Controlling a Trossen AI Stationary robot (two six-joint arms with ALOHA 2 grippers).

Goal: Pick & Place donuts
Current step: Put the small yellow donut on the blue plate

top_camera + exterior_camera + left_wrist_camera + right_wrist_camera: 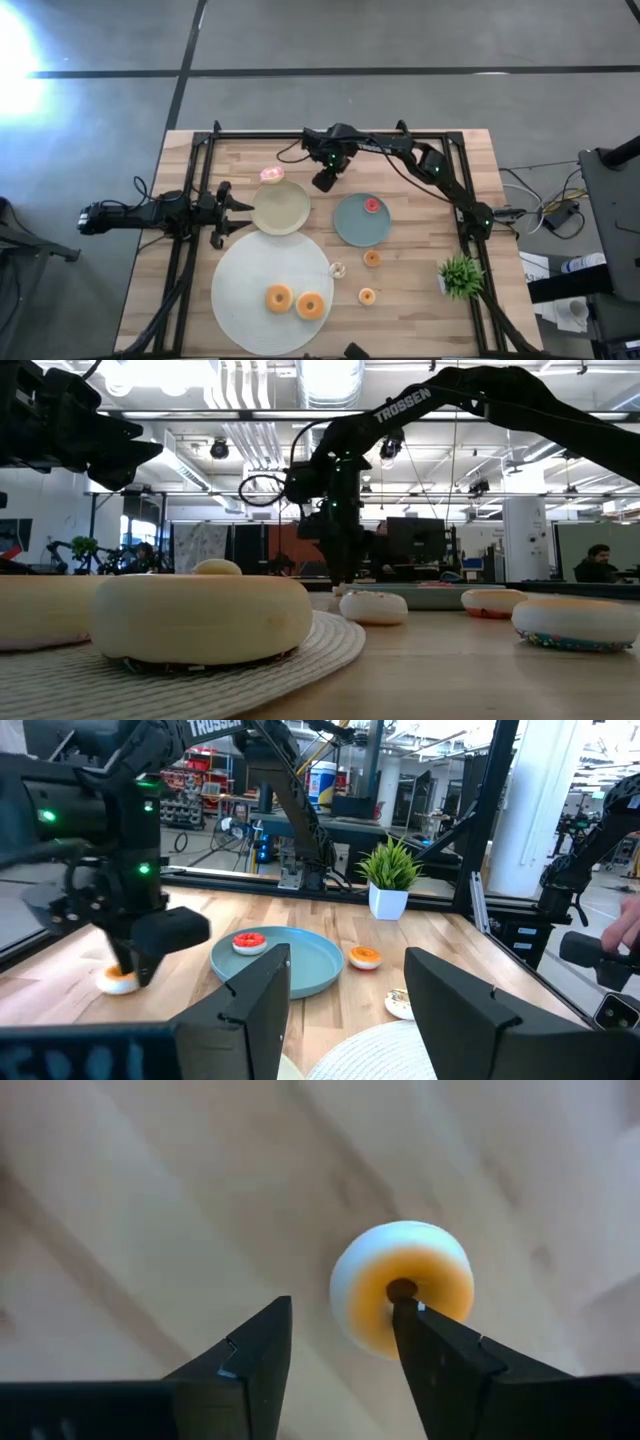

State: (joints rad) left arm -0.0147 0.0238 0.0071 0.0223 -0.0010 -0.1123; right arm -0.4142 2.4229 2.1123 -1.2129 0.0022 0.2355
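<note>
A tiny white-and-orange donut (400, 1285) lies flat on the wood between the two plates, toward the table's far side; it also shows in the left wrist view (118, 980). My right gripper (340, 1320) points down over it, open, with one fingertip (415, 1320) at the donut's hole and the other beside it on bare wood. In the high view the right gripper (325, 180) hides this donut. My left gripper (235, 210) is open and empty beside the cream plate (280, 208). A pink-frosted donut (272, 175) lies at that plate's far rim. Two large donuts (278, 297) (311, 305) lie on the white mat (240, 290). My right gripper comes at the tiny donut from above, pointing down. One fingertip stands at the rim of the hole (400, 1292), and the other is clear of the donut. I cannot tell whether the fingertip touches it. The donut lies flat on the table.
The teal plate (350, 228) holds a tiny red donut (372, 206). Tiny donuts lie near it on the wood (371, 258) (366, 296) (337, 270). A potted plant (460, 272) stands at the right. Black frame rails run along the table's sides. A person's hand (630, 920) shows beyond the table.
</note>
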